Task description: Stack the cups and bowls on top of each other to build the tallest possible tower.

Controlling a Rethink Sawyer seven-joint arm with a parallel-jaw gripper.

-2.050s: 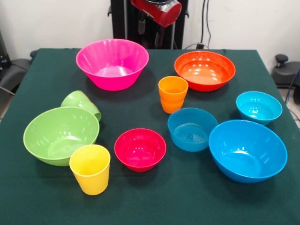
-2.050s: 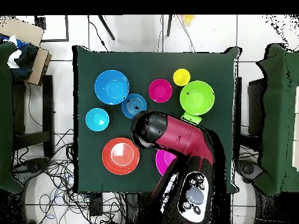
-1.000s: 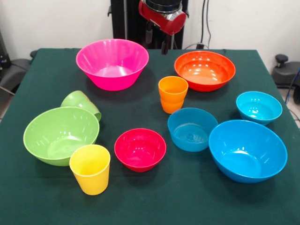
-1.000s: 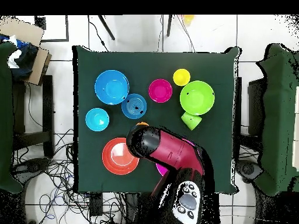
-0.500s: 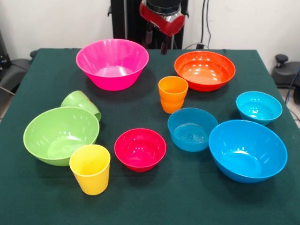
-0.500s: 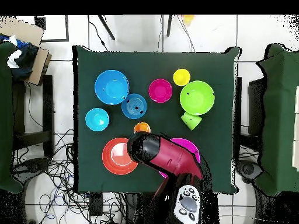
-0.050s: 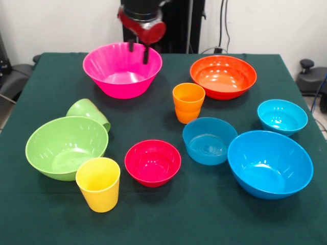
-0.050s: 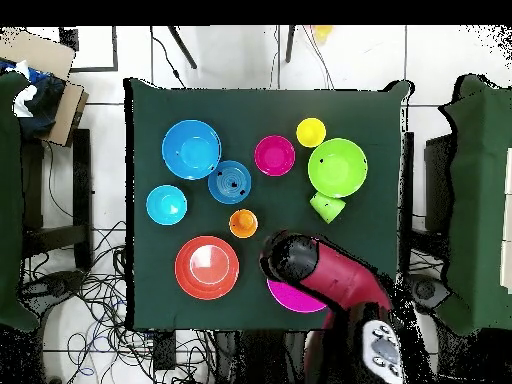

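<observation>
Pink bowl (image 7: 122, 70) sits beneath the claw (image 7: 138, 51), fingers apart.

glossy smooth plastic bowls (image 7: 122, 69) and cups (image 7: 188, 102); matt green cloth covers the table (image 7: 153, 219).

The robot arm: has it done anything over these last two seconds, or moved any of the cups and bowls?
Only the arm moved. Its gripper swung sideways from above the orange cup to over the rim of the pink bowl, holding nothing. Every cup and bowl stayed put; the green cup still lies tipped.
</observation>
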